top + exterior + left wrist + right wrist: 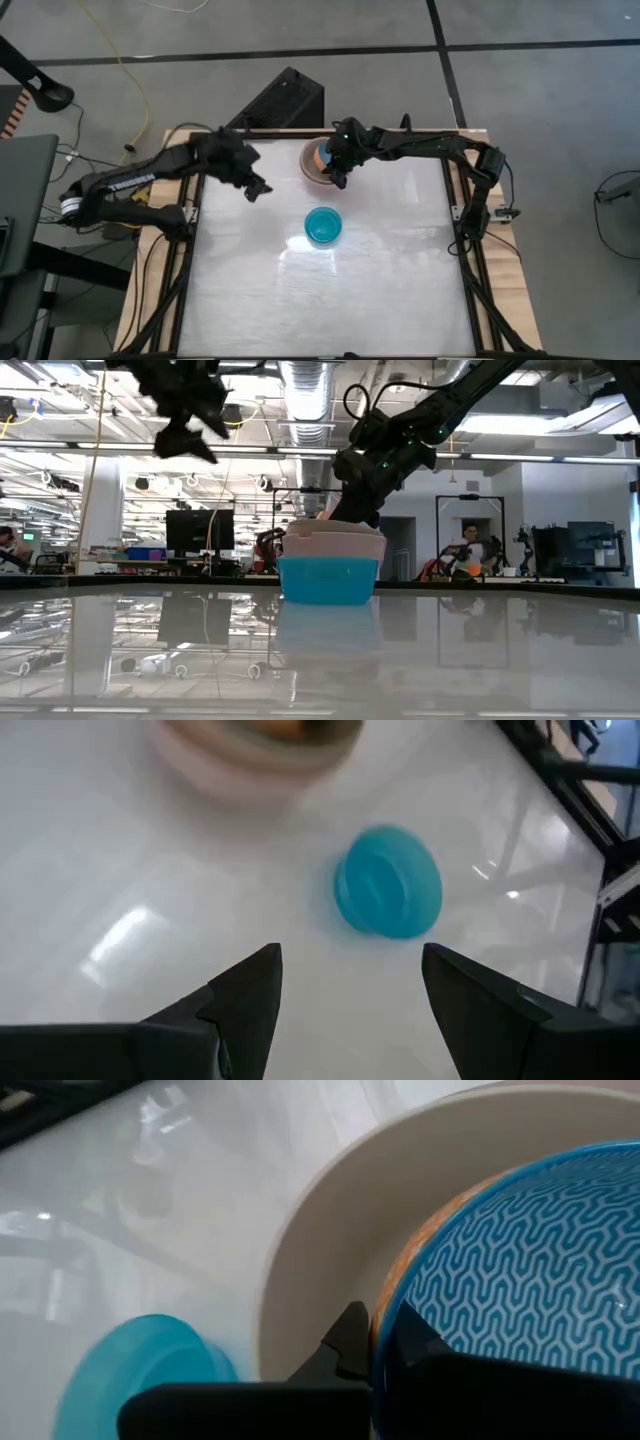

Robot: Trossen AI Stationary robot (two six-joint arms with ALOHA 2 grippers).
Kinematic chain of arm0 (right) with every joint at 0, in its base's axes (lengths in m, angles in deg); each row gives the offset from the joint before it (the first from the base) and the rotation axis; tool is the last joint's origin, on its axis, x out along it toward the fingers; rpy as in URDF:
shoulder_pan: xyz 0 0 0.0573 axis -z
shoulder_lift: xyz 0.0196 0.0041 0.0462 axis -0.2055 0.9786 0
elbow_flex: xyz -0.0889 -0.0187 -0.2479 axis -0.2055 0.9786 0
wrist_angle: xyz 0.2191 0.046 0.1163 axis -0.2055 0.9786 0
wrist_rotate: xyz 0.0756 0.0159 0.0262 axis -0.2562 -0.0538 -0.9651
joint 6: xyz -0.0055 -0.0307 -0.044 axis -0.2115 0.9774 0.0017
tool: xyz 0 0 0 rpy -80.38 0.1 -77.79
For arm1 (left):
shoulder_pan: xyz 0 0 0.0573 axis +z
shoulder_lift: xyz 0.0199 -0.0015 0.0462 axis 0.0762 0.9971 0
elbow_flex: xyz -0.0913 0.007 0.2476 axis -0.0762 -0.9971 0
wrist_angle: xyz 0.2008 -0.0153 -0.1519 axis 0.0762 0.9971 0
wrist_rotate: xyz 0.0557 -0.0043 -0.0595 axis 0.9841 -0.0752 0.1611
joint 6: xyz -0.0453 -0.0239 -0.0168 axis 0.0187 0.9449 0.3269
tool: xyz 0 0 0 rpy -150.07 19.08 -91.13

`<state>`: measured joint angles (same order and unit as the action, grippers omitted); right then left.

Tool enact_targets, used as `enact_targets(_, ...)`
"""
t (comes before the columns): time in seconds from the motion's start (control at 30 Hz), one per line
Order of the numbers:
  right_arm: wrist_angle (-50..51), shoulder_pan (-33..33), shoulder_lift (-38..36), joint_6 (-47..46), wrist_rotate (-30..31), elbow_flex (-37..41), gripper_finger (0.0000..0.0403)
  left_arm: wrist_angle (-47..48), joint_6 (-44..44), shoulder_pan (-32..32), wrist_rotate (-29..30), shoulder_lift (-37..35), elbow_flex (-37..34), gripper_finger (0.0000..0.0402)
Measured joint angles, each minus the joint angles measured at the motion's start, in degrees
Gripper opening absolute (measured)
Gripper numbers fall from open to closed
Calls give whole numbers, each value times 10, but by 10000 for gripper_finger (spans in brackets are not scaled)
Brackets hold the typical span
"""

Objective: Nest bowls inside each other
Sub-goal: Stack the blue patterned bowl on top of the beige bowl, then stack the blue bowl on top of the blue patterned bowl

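A stack of larger pale pink and beige bowls rests on its base at the table's far middle. Inside its top bowl sits a small light blue patterned bowl with an orange outside; my right gripper is shut on it. A teal-blue bowl stands upright on the table, nearer than the stack and apart from it. My left gripper hangs open above the table, left of both. It looks down toward the teal bowl and has nothing between its fingers. My right gripper pinches the small patterned bowl's rim between its two fingers, one finger inside the bowl and one against the orange outside. The fingers slant down from the table's right. The bowl lies within the top large bowl; whether it rests on the bottom I cannot tell.
The white tabletop stretches wide to the near and right sides of the teal bowl. A dark frame rail runs along the table's right edge. A black box stands beyond the far edge.
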<state>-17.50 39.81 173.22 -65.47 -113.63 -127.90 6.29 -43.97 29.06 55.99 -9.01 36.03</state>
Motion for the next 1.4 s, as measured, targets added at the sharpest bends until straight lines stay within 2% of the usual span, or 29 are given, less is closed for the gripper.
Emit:
enact_targets(0.17,4,-6,0,18,4,0,22,-150,107,-62,19,-17,-124,230)
enact_targets(0.33,-20,-11,0,1,3,0,97,-322,197,-90,74,-13,-223,230)
enact_targets(0.5,-39,-10,-6,-41,-2,1,185,-401,252,-92,113,-7,-278,230)
enact_targets(0.63,-43,-9,-36,-63,-4,1,223,-445,274,-103,104,30,-291,230)
enact_targets(0.73,-40,-8,-69,-72,0,1,227,-506,288,-118,103,75,-291,230)
enact_targets(0.97,-29,0,-183,-80,34,1,204,-627,352,-135,80,189,-291,230)
enact_targets(1.2,-2,0,-314,-84,78,1,192,-643,361,-155,65,258,-253,230)
enact_targets(1.4,73,0,-403,-84,113,1,191,-630,356,-157,65,315,-192,224)
